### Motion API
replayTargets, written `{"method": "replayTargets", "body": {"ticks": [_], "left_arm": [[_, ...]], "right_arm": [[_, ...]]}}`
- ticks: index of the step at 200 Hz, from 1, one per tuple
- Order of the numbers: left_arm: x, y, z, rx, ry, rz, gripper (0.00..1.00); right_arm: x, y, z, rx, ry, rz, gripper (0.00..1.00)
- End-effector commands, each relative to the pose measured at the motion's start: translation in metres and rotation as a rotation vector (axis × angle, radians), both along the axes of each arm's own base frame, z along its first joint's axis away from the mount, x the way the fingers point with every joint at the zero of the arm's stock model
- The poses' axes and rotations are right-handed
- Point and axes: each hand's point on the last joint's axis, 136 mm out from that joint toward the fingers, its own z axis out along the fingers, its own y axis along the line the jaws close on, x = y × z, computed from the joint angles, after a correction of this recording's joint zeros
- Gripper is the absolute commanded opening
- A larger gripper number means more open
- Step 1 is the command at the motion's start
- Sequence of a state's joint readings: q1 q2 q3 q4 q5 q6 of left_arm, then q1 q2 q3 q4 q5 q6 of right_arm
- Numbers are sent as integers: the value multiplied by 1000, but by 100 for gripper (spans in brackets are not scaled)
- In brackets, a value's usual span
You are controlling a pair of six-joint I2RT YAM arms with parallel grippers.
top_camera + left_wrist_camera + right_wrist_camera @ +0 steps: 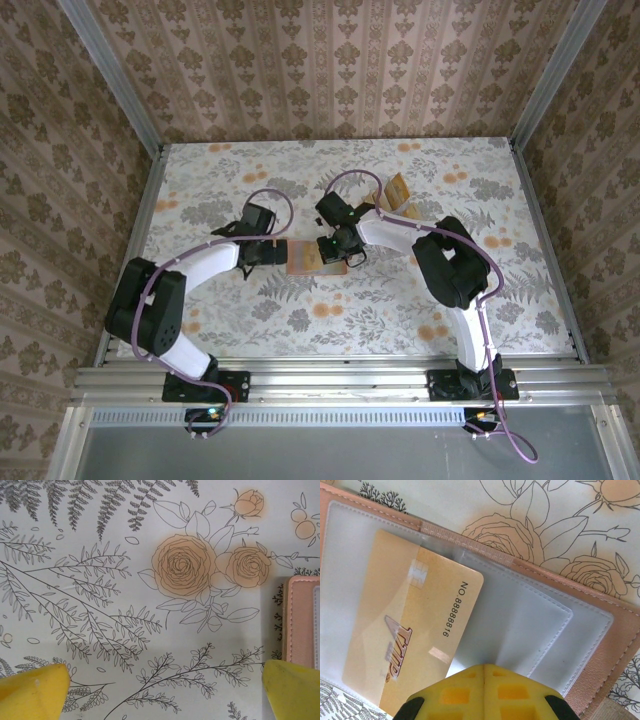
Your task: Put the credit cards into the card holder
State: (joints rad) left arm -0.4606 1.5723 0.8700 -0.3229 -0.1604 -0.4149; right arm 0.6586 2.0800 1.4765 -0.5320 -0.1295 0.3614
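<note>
The card holder [303,257] lay open on the tabletop [420,300] between the two arms, its clear pockets facing up to receive cards. One credit card [415,630] sat partly inside a pocket. My right pincer [485,687] was pressed together, I judged to push the card deeper with its tip. My left pincer [164,677] stood wide apart and empty, one finger just beside the holder's edge, probably to stop it sliding. More cards [397,188] waited farther back.

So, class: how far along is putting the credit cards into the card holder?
Done: the card holder lies open. In hand: one credit card sits tilted, partly in a clear pocket, the shut right gripper at its edge. To do: seating it, then the cards farther back.
</note>
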Motion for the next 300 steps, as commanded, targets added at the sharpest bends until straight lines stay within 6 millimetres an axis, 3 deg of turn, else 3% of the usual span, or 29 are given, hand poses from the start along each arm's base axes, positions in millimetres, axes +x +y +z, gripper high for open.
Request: {"method": "replayTargets", "body": {"ticks": [1, 126, 137, 300], "left_arm": [[-7, 15, -16, 42, 62, 18, 100], [-5, 5, -37, 53, 120, -3, 100], [-8, -6, -37, 54, 117, -34, 100], [-11, -22, -44, 50, 120, -65, 100]], "right_arm": [[2, -5, 10, -20, -11, 1, 0], [3, 10, 4, -8, 15, 26, 0], [2, 11, 3, -7, 18, 28, 0], [1, 35, -1, 32, 33, 48, 0]]}}
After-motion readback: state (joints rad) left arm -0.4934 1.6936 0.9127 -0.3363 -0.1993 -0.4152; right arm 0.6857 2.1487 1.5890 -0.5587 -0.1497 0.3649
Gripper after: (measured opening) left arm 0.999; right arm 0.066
